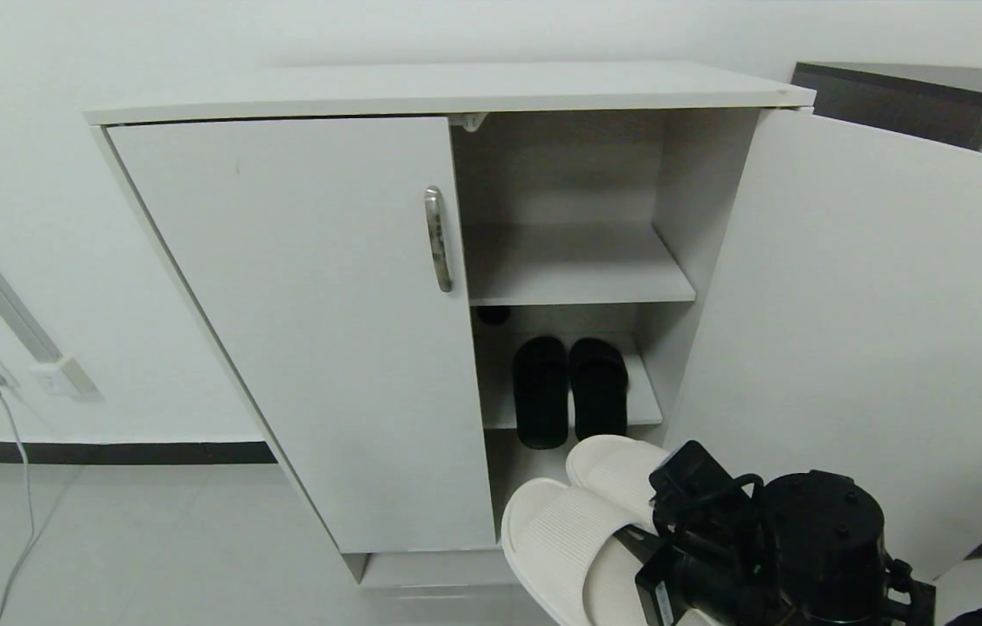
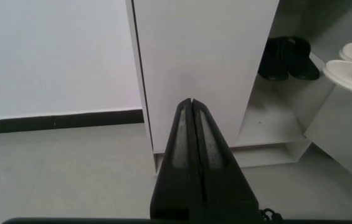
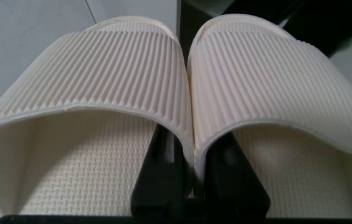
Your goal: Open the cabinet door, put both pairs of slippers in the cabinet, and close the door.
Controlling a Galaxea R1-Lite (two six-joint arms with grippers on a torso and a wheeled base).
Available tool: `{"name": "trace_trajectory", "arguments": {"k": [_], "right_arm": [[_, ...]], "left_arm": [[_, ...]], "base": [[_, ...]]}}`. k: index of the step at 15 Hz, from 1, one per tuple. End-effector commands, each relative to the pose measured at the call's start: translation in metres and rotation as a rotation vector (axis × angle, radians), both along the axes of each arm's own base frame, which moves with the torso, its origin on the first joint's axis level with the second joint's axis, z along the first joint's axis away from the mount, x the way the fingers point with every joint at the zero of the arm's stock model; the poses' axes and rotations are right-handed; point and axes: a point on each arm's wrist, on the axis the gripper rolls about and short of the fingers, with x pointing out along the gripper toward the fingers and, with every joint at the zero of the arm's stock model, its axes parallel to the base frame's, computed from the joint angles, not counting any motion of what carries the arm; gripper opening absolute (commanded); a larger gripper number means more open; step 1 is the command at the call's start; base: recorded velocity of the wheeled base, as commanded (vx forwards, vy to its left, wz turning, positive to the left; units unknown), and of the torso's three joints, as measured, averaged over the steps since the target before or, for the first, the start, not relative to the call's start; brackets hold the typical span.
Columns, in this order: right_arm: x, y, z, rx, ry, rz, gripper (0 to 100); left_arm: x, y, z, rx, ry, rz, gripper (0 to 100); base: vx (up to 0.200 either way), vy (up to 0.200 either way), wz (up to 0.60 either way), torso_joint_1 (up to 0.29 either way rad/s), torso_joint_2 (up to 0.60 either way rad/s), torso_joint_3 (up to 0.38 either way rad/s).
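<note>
Two pairs, one already stowed: black slippers [image 1: 569, 391] sit side by side on the lower shelf [image 1: 647, 404] of the cabinet [image 1: 439, 87]. The white slippers [image 1: 582, 522] hang just outside the opening, low, toes toward it. The right gripper [image 1: 660, 530] has one finger inside each slipper and pinches the two touching inner walls together, so both travel as one unit. That looks like a sensible grip for a single insert. The right door [image 1: 847, 304] is swung wide, which gives the arm room; the left door [image 1: 300, 330] is shut and its handle [image 1: 437, 239] untouched. The left gripper [image 2: 191, 143] is clenched on nothing, parked facing the left door, out of the way. The white pair is ribbed across the straps with textured footbeds; it looks like soft foam, so the pinch likely deforms it. The free upper shelf [image 1: 578, 269] or the bottom bay look like candidates. Door closing is not yet done.
</note>
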Motion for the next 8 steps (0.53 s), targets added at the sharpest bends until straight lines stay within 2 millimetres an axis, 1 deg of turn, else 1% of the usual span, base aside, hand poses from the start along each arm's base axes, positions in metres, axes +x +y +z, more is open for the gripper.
{"name": "trace_trajectory", "arguments": {"k": [1,8], "right_arm": [[-0.0003,-0.0001,-0.0006,-0.001,0.001,0.000,0],[0.0020,0.0025,-0.0055,0.003,-0.005,-0.001,0]], "left_arm": [[0.0000,0.0000,0.0001,0.000,0.000,0.000,0],[0.0000,0.0000,0.0001,0.001,-0.001,0.000,0]], "base": [[0.000,0.000,0.00,0.007,0.06,0.051],[0.000,0.000,0.00,0.000,0.00,0.000]]}}
